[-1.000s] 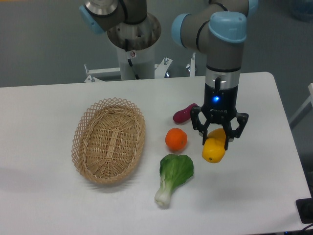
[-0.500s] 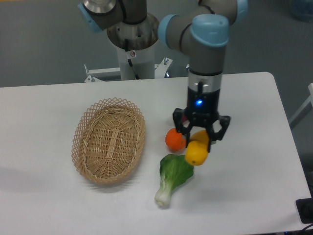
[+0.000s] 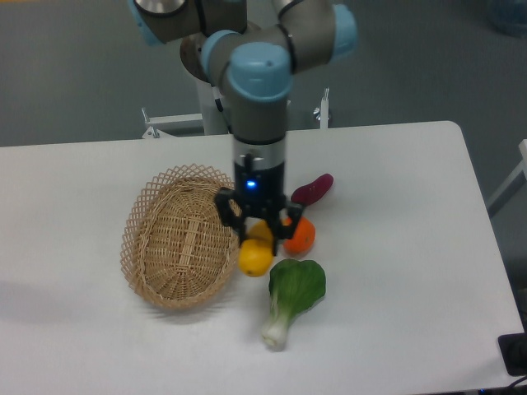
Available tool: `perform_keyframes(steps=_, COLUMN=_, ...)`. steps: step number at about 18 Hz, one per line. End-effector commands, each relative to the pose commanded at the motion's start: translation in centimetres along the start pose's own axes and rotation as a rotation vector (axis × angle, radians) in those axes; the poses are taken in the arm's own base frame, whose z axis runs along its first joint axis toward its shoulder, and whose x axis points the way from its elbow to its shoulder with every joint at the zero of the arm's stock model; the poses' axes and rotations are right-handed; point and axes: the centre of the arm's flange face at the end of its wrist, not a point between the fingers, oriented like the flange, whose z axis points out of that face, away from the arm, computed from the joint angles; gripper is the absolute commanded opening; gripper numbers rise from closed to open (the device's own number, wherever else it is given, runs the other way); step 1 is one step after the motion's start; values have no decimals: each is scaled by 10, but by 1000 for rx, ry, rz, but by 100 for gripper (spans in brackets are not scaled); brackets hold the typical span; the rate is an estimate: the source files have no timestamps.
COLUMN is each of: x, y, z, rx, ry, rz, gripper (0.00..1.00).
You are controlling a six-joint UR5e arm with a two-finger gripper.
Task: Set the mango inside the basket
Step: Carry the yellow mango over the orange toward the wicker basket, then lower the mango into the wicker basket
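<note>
The pincer (image 3: 256, 234) is clenched on the mango (image 3: 256, 256), carried lifted, it seems, at the basket (image 3: 183, 236) rim so it can clear the lattice

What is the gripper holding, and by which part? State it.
The gripper holds the mango, clamped at its upper end; the lower end hangs free beside the basket rim.
</note>
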Motion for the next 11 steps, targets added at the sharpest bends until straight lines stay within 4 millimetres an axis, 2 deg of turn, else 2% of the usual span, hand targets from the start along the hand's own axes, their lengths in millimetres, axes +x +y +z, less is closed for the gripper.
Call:
perform_keyframes(steps=2, x=28, y=0, z=18, rx=-43, ry=15, rz=43, gripper=46)
perform_keyframes(steps=5, x=59, y=2, z=42, rx=-84, ry=57, rz=89, gripper=46)
perform_keyframes(steps=7, x=70, y=6, z=61, rx=-120, ry=67, rz=106, gripper=46)
perform_keyframes(steps=9, x=75, y=6, z=65, rx=-130, ry=69, rz=115, gripper=46)
perform_keyframes(steps=11, x=91, y=5, z=75, rx=-146, ry=82, rz=141, gripper=46)
